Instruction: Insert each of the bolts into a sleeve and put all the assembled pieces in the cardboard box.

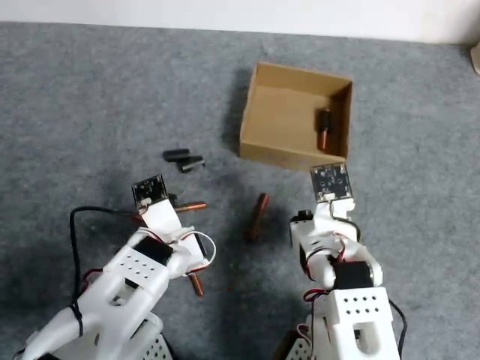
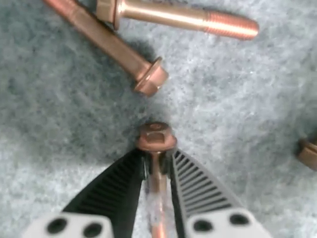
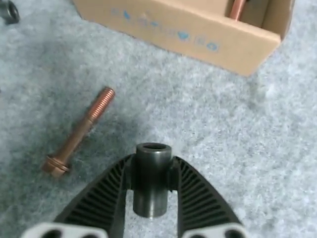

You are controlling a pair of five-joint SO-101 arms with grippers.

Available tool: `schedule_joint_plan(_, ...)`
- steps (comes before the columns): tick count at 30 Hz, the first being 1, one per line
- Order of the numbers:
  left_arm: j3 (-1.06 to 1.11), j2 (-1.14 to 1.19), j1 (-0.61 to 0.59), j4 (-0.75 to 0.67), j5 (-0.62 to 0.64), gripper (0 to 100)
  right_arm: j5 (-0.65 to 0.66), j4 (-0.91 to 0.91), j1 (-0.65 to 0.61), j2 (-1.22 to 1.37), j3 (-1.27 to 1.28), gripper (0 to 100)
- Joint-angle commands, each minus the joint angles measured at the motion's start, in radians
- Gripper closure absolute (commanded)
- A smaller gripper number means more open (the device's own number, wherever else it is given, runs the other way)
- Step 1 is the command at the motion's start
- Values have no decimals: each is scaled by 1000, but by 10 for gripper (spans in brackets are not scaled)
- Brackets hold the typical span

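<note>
1. Your left gripper [image 2: 157, 166] is clenched on a copper bolt [image 2: 156, 136]. The shank is pinched between the ribbed fingers [image 2: 119, 186], and the flanged head pokes out just past the tips, over the grey mat [image 2: 237, 99].
2. Just beyond that head lie two more: a nearer bolt [image 2: 119, 49] with its head towards your gripper, and a far bolt [image 2: 183, 17] whose head seems to touch the nearer one's shank.
3. Your right gripper [image 3: 151, 183] is grasping a dark sleeve [image 3: 151, 171], open bore showing beyond the fingertips.
4. From the high view, the cardboard box [image 1: 277, 146] sits at 1 o'clock from the mat's middle.
5. Inside, against the box's 3 o'clock wall, lies one piece [image 1: 324, 129], dark at one end and copper at the other. It's probably a bolt in its sleeve, though it's too small to be sure.
6. At 10 o'clock, a first spare sleeve [image 1: 177, 155] and a second spare sleeve [image 1: 192, 163] lie just beside each other.
7. A lone bolt [image 1: 259, 216] lies at 5 o'clock, between your two arms and apart from the box.
</note>
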Motion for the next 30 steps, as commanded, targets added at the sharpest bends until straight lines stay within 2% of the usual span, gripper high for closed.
schedule_joint_plan(1,-7,-15,28,-12,2,993,14,-39,10,-13,-7,994)
schedule_joint_plan(6,-91,-16,24,-5,-40,993,14,-39,10,-13,-7,994)
schedule_joint_plan(11,-231,-16,24,150,-167,993,14,-39,10,-13,-7,994)
schedule_joint_plan(14,-318,-16,18,226,-356,993,14,-39,10,-13,-7,994)
schedule_joint_plan(19,-481,-16,16,222,-689,993,14,-39,10,-13,-7,994)
schedule_joint_plan(23,-588,-16,16,149,-793,993,14,-42,10,-15,-15,994)
schedule_joint_plan(30,-668,-18,5,-69,-801,993,12,-156,4,-15,-15,994)
